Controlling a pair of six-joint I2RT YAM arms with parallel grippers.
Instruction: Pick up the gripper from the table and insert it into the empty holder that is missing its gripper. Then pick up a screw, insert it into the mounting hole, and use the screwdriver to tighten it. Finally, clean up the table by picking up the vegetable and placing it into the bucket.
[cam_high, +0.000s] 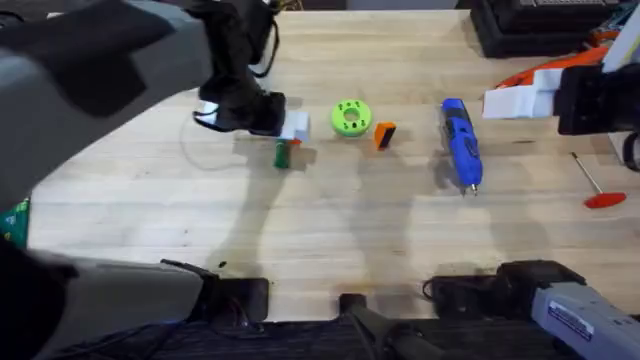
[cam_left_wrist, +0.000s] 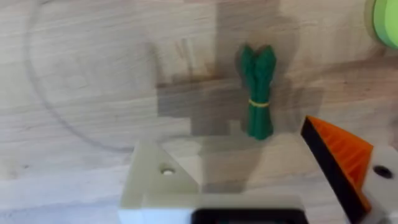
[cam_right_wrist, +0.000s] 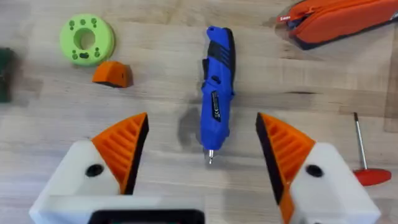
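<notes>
Found the left pincer spread wide open just above the table, gripping nothing. Saw one finger wearing a ribbed orange pad with a black edge. Saw the other finger as bare white plastic with a small round hole in it. Spotted the vegetable lying flat on the wood just ahead of those fingers, dark green, with a thin yellow band around its middle. Could not see it touching either finger.

Found the right pincer open too, holding nothing, with orange pads on both fingers. Saw the screwdriver lying flat on the table, bright blue, its dark tip pointing into the gap between those pads. Noticed a dark label along its body, but could not read the writing.

Spotted the orange wedge resting on the table, just beside a lime-green disc and between that disc and the screwdriver. Counted the vegetable, disc, wedge and screwdriver lying roughly in a row across the table.

Saw a thin metal tool with a red handle lying apart on the right. Saw an orange pouch at the far right, its small writing too tiny to read.
</notes>
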